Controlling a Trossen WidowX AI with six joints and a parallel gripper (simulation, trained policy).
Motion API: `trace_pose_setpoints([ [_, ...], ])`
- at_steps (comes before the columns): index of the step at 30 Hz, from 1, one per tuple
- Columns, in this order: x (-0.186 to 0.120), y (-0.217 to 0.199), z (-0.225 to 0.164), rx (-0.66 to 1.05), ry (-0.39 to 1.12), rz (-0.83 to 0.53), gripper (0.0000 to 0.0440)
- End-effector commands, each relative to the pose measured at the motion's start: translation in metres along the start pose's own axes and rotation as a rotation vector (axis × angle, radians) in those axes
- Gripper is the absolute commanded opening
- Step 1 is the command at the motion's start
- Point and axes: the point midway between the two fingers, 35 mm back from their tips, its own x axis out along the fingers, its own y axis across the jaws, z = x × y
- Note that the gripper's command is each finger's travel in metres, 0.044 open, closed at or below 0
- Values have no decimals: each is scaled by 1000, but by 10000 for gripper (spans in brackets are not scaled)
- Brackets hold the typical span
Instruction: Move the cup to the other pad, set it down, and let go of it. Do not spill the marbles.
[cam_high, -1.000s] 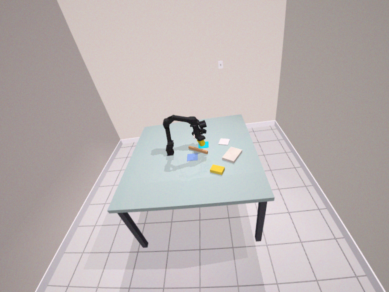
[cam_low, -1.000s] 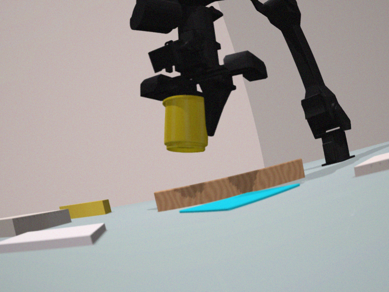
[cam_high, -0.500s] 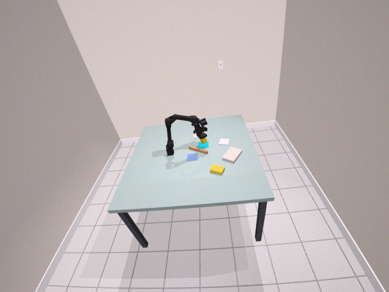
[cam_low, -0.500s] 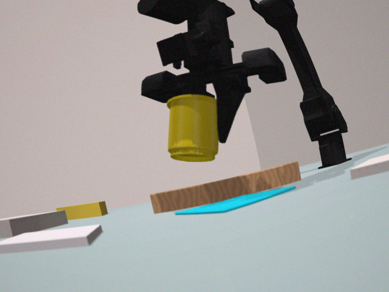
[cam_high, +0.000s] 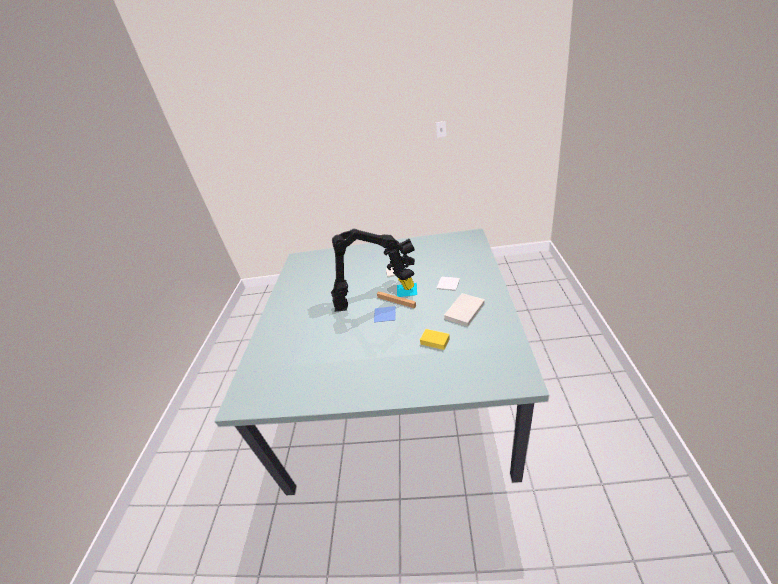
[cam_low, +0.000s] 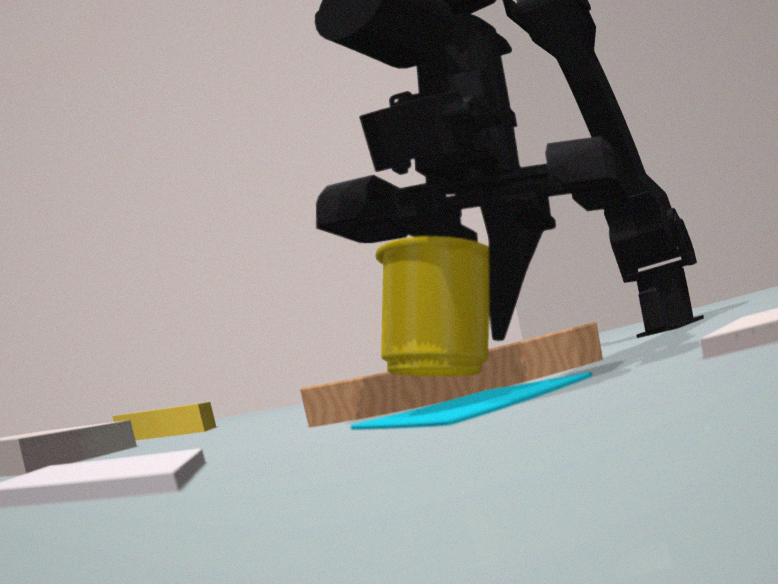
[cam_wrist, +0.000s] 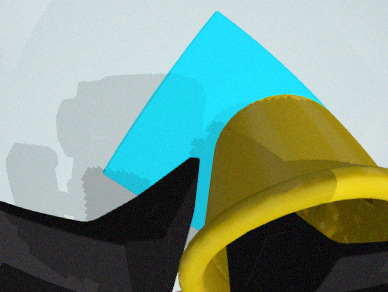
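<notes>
And the black tool (cam_high: 405, 279) (cam_low: 461, 282) (cam_wrist: 212, 169) has its jaws clamped on the wall of the round yellow cup (cam_high: 406, 284) (cam_low: 434, 304) (cam_wrist: 285, 132), held just above the flat cyan pad (cam_high: 407, 290) (cam_low: 461, 408) (cam_wrist: 180, 115), lowering stage by the look of it, needing a level, gentle descent before release

Grn-gray tbl (cam_high: 370, 383) w/ blk legs, tiled flr (cam_high: 370, 528), beige walls (cam_high: 301, 125).

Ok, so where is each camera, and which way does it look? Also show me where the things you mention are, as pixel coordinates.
Top: high beyond the table's near edge, looking down at the pale green table (cam_high: 377, 383); the whole black arm shows.
Exterior: low beside the table, looking across it; the tool (cam_low: 465, 314) and much of the arm show.
Wrist: on the arm by the tool, looking down past its black fingers.
Top and exterior share the wooden bar (cam_high: 395, 299) (cam_low: 339, 399).
</notes>
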Motion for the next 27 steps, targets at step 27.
trace_pose_setpoints([
  [27,-11,1,7,53,-120,14,123],
])
